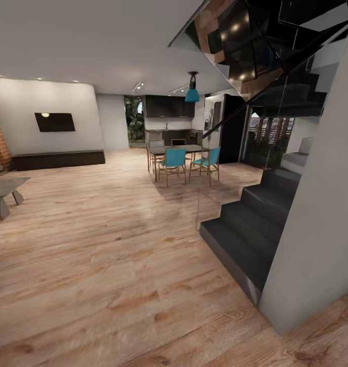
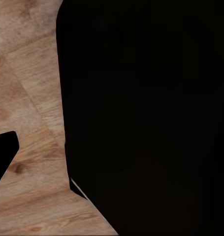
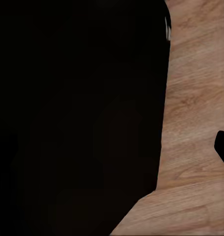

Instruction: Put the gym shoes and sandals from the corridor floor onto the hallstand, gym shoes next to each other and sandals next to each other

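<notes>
The gym shoes, the sandals and the hallstand are out of view. The head view looks across an open living and dining room with a light brown wood-plank floor (image 1: 117,265). In the left wrist view a dark fingertip (image 2: 3,153) pokes in over the planks beside a large black mass (image 2: 151,118). The right wrist view has another dark fingertip (image 3: 223,147) at its edge, next to a similar black mass (image 3: 77,118). Nothing is seen held by either gripper, and how their jaws stand is hidden.
A dark staircase (image 1: 255,224) with a grey side wall (image 1: 316,244) rises on the right. A dining table (image 1: 176,150) with teal chairs (image 1: 172,162) stands ahead. A low dark bench (image 1: 56,159) under a wall screen and a grey table (image 1: 3,191) are on the left.
</notes>
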